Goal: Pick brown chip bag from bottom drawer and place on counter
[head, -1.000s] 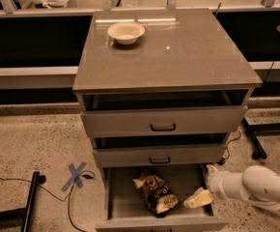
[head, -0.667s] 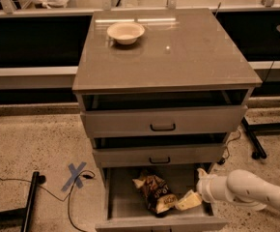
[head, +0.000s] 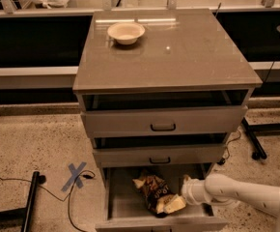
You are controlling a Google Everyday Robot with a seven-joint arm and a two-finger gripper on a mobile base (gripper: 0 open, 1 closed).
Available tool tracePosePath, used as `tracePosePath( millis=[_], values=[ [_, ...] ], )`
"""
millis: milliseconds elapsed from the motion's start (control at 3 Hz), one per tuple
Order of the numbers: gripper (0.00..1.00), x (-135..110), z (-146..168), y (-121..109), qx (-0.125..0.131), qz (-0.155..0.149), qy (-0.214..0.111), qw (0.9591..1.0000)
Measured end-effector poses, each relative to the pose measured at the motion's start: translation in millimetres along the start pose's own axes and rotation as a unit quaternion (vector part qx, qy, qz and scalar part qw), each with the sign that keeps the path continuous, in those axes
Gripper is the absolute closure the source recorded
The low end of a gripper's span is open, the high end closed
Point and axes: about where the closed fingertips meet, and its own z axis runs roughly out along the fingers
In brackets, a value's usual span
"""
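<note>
The brown chip bag (head: 152,191) lies crinkled in the open bottom drawer (head: 123,202), near its middle. My gripper (head: 175,205) reaches in from the right on a white arm and sits at the bag's lower right end, touching or just over it. The counter (head: 178,52) is the glossy grey-brown top of the cabinet, above the two upper drawers.
A cream bowl (head: 126,32) stands at the counter's back left. The top drawer (head: 163,121) and middle drawer (head: 159,154) are pulled out slightly. A blue tape cross (head: 76,175), cables and a black stand leg (head: 30,197) lie on the floor at left. A black base (head: 256,139) stands at right.
My arm has moved left and into the drawer, bringing the gripper from the right edge of the drawer onto the bag's right end. The bag has not visibly moved.
</note>
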Motion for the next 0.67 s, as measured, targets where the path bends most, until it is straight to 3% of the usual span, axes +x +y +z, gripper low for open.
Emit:
tracePosePath(
  millis=[333,667],
  values=[
    [0.0,12.8,38.6,1.6,-0.022,-0.003,-0.002,0.9998],
    [0.0,15.5,43.5,1.2,-0.023,0.001,-0.003,0.9997]
  ],
)
